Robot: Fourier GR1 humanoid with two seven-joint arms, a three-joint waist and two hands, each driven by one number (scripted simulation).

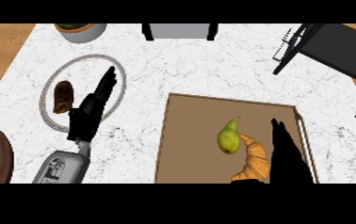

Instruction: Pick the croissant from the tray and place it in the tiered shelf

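The golden-brown curved croissant (254,161) lies near the front edge of the flat brown tray (191,138), touching a green pear (229,136). The right hand (285,155), fingers straight, stands just beside it, probably lining up a grasp. The left hand (90,110) rests open over a round white plate (118,70) toward the white marble bench (208,68)'s left edge.

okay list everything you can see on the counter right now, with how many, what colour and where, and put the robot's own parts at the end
tray: one, brown, lower right of the counter
croissant: one, golden orange, on the tray beside the right hand
pear: one, green-yellow, on the tray, touching the croissant's upper end
plate: one, white with grey rim, left side
dark brown food item: one, on the plate's left part
pot: one, grey, top left
tiered shelf: one, black, top right
grey object with black legs: one, top centre
left hand: one, black, fingers straight, over the plate
right hand: one, black, fingers straight, over the tray's right part
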